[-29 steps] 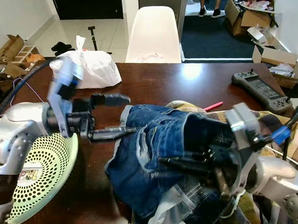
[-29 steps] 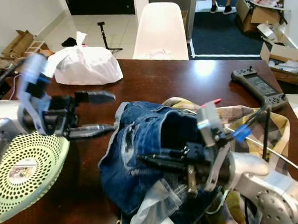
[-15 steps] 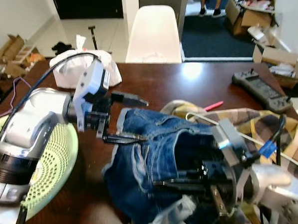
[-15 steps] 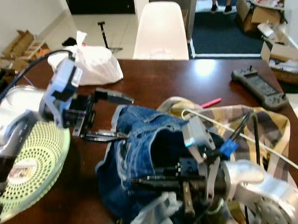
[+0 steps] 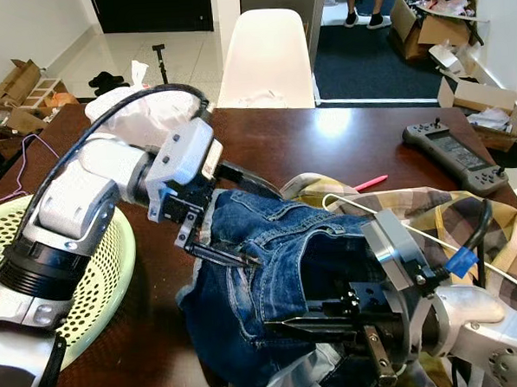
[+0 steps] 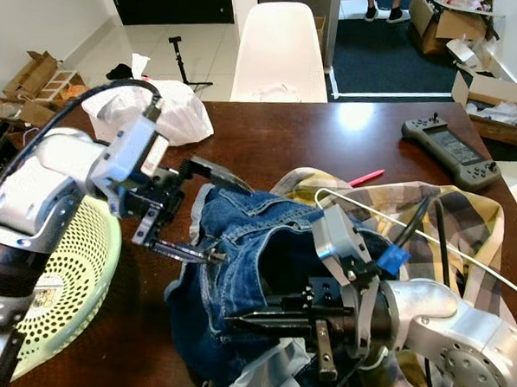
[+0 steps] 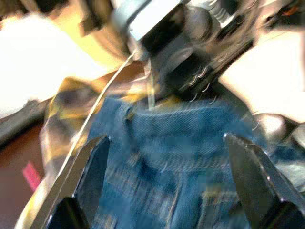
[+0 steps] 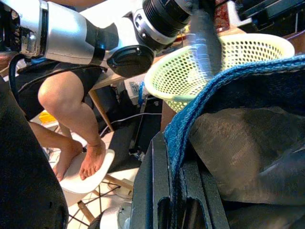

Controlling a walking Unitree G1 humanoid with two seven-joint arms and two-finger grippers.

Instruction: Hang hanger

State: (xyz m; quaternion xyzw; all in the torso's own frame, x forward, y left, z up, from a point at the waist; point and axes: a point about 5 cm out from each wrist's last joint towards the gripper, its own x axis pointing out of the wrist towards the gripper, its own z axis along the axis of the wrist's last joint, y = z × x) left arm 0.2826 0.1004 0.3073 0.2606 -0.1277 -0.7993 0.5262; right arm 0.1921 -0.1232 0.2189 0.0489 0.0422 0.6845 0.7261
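Denim shorts (image 5: 272, 279) lie heaped on table (image 5: 343, 150); right gripper (image 5: 322, 322) pinches their edge at 5 o'clock, left gripper (image 5: 229, 214) spread at 10 o'clock. Nothing hung yet.

Denim jeans (image 8: 248, 81) edge runs right down into the right gripper (image 8: 174, 210), with one black finger (image 8: 147, 191) pressed against the blue hem. Beyond the jeans sits a pale green mesh basket (image 8: 190, 71). Next to the basket is the silver left arm (image 8: 86, 33), and under it a person's bare leg (image 8: 71, 119), foot on a white chair (image 8: 90, 174).
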